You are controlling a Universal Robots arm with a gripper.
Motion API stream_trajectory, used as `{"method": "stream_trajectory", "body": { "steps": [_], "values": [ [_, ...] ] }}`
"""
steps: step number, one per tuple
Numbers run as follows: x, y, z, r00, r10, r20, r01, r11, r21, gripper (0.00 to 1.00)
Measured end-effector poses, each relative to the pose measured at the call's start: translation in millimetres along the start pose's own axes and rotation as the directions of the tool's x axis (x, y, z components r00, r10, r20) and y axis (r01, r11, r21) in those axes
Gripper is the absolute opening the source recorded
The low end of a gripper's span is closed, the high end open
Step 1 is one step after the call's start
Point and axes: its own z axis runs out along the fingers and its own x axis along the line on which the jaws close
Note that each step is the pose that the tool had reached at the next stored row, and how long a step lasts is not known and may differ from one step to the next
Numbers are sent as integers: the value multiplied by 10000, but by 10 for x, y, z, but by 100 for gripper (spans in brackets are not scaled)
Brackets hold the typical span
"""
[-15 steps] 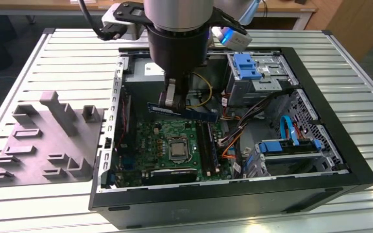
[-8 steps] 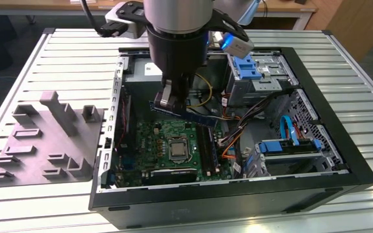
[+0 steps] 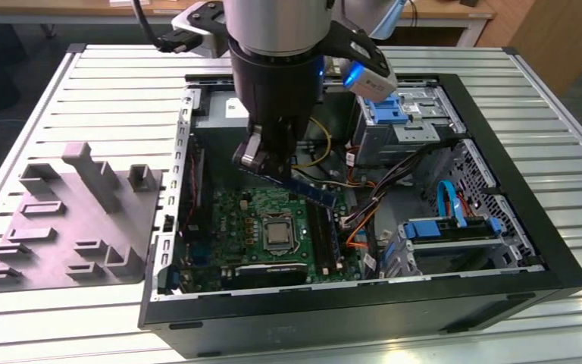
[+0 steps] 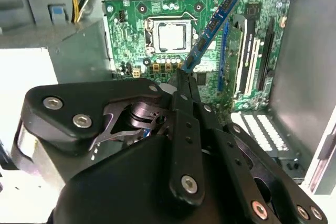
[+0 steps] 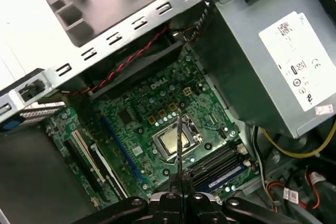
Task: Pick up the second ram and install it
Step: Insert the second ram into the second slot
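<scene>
While claw [image 3: 264,163] pinches second ram [image 3: 309,189] near its middle, stick hangs tilted over mobo [image 3: 255,220] w/ long edge free, prob. to keep that edge unobstructed; not yet seated.

Open air is lying above the motherboard [image 3: 239,206], where the gripper [image 3: 266,168] is hanging, fingers [image 4: 185,90] clamped on the second ram [image 3: 311,189]. The grey power-supply box [image 5: 247,51] is crowding one end of the motherboard, loose cables [image 3: 372,189] are bunching along one side, and the case wall [image 3: 182,174] is fencing the other.
</scene>
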Motion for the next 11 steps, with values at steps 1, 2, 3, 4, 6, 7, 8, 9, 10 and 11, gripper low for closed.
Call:
{"method": "stream_trajectory", "body": {
  "steps": [1, 2, 3, 4, 6, 7, 8, 9, 10, 11],
  "values": [
    [0, 0, 3, 9999, 157, 2, -157, 9999, 4, 11],
    [0, 0, 5, 9995, 326, 3, -326, 9995, 7, 11],
    [0, 0, 7, 9988, 488, 4, -488, 9988, 11, 11],
    [0, 0, 9, 9979, 652, 5, -652, 9979, 14, 11],
    [0, 0, 14, 9951, 987, 9, -987, 9951, 21, 11],
    [0, 0, 16, 9934, 1149, 9, -1149, 9934, 25, 11],
    [0, 0, 18, 9914, 1312, 11, -1312, 9913, 28, 11],
    [0, 0, 20, 9891, 1473, 12, -1473, 9891, 32, 11],
    [0, 0, 23, 9865, 1637, 14, -1637, 9865, 35, 11],
    [1, 0, 25, 9837, 1797, 16, -1797, 9837, 39, 11]
  ]
}}
